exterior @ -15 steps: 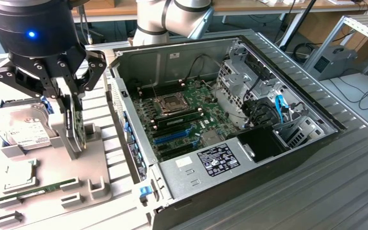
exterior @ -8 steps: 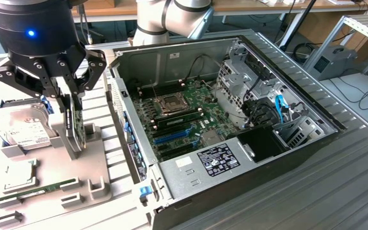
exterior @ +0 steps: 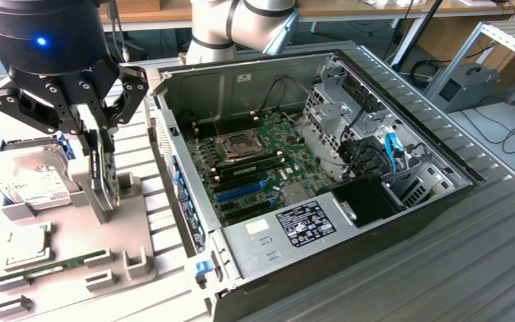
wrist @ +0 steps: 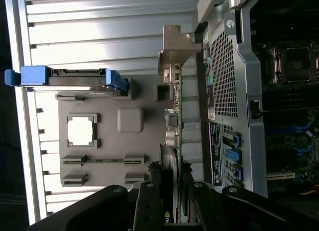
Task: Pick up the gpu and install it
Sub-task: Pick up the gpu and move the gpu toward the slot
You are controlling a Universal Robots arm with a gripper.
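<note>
The gpu stands upright on edge over the grey holder plate, at the exterior view's left. My gripper comes down on it from above, one finger on each face of the card, shut on it. In the wrist view the gpu is seen edge-on, its silver end bracket at the far end, and my gripper clamps the near end. I cannot tell whether the card's lower edge still sits in the holder's slot. The open computer case lies beside it, with blue card slots on the motherboard.
On the holder plate lie a silver hard drive, a square processor chip and a long green memory stick. The case's perforated wall stands close beside the card. A grey slatted table carries everything.
</note>
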